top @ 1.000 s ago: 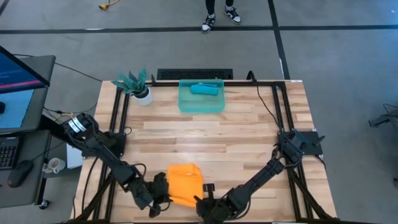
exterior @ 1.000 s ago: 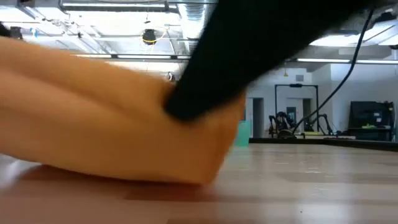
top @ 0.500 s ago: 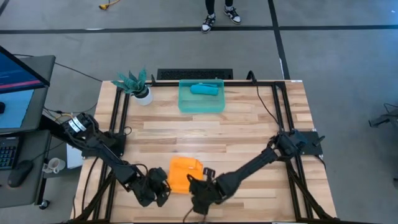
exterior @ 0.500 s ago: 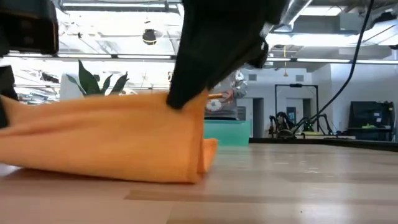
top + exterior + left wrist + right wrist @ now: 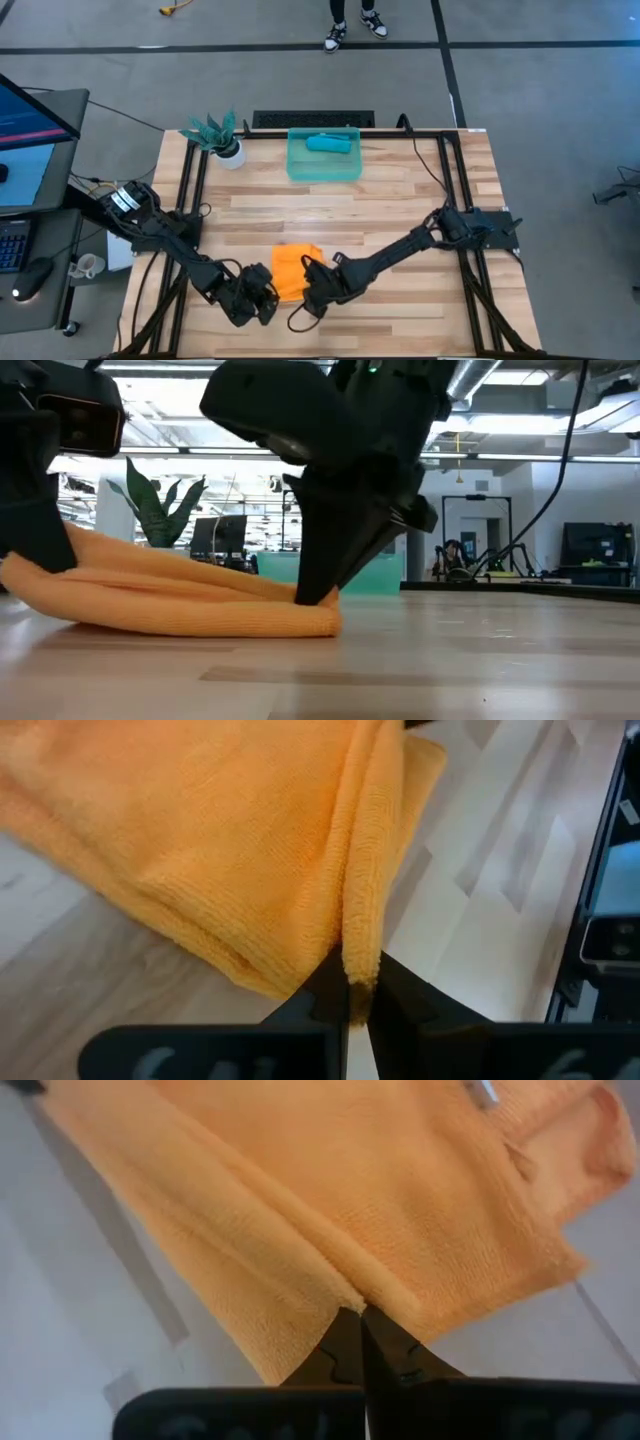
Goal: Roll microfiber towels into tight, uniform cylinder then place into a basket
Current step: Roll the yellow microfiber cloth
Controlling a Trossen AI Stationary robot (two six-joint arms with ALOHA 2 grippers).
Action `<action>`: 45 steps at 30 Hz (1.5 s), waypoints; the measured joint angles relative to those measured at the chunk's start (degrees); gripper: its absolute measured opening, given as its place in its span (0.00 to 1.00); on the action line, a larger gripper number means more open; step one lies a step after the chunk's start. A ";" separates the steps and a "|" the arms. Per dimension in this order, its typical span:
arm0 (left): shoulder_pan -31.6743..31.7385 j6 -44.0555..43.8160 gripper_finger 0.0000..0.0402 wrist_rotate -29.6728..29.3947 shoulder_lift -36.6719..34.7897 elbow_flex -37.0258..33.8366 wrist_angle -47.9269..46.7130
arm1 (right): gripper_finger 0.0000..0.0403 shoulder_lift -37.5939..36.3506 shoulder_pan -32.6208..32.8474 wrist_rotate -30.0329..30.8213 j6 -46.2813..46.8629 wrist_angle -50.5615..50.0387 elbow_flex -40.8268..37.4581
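The bright orange towel [image 5: 291, 266] lies folded in several layers on the wooden table near its front edge, and shows flat in the low view [image 5: 170, 600]. My left gripper [image 5: 266, 288] is shut on its left near end. My right gripper [image 5: 312, 282] is shut on its right near end. The smaller teal-blue towel [image 5: 328, 143] lies rolled inside the translucent teal basket [image 5: 300, 168] at the table's far middle. My left gripper pinches the towel's folded edge [image 5: 360, 935] between its two fingers, several layers together. The fingers come slanting down from the near left. The towel rests on the table below them. My right gripper pinches a fold of the towel [image 5: 345, 1292] at its right end between its two fingers. The fingers [image 5: 322, 588] slant down from the near right, with their tips close to the table. The towel lies on the table, slack.
A teal-leaved plant in a white pot [image 5: 222, 140] stands at the far left corner. Black frame rails [image 5: 190, 200] run along the table's left and right sides. Bare wood [image 5: 330, 215] lies between the towel and the basket. A person's feet [image 5: 352, 30] show beyond the far edge.
Both grippers have gone toward the table's far edge and down, keeping hold of the orange towel. My right gripper has moved farther than the left. The towel's near part has come over with them; it now lies flatter, lower and farther from the near edge.
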 joint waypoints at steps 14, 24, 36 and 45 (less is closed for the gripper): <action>-0.39 12.18 0.13 7.25 -0.02 -0.11 -0.56 | 0.01 -0.35 -1.92 -2.64 4.69 4.56 -3.82; -1.82 24.00 0.22 6.69 -8.61 -0.11 -3.17 | 0.01 -0.19 -2.05 -3.21 6.13 4.69 -3.89; -2.24 42.46 0.22 -5.68 -2.97 -1.27 13.32 | 0.01 -0.20 -2.38 -3.59 5.81 4.89 -3.95; 2.68 29.68 0.22 -7.94 1.40 -1.25 6.16 | 0.01 -0.20 -2.25 -3.52 5.66 4.89 -3.95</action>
